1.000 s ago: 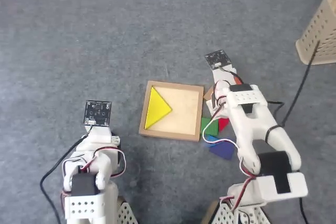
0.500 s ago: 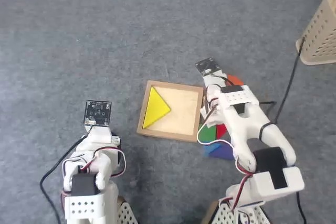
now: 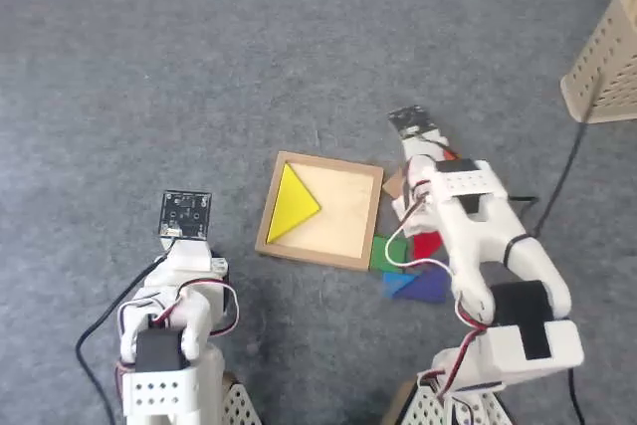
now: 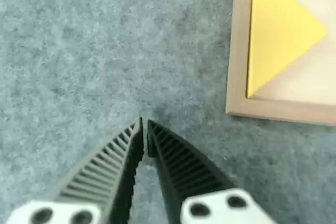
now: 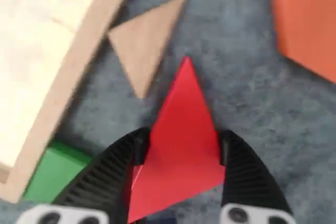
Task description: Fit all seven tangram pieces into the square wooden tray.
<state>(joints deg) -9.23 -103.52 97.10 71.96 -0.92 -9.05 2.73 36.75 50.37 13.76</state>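
One piece of the seven is judged to be placed: the yellow triangle [image 3: 292,204] lies flat inside the tray [image 3: 314,257], set against the rim on the left arm's side, and the rest of the tray floor is bare. The tray is found near the middle of the table, between the two arms.

The other six pieces are gathered on the table just outside the tray's opposite rim. The red triangle [image 5: 184,103] is held by the right gripper [image 5: 182,137], whose fingers are closed on it, one against each slanting edge; whether it is lifted off the table cannot be told. A tan triangle [image 5: 142,45] is seen just beyond the red one's tip, close to the tray's rim, and an orange piece [image 5: 310,19] lies farther out. A green piece [image 5: 55,169] touches the tray's near corner, with a blue piece [image 3: 400,284] and a purple piece [image 3: 430,288] beside it toward the table's near edge.

The left gripper [image 4: 144,127] is pressed together on nothing, over bare table near the tray's rim.

Six placements are judged to remain, the red triangle likely being next.
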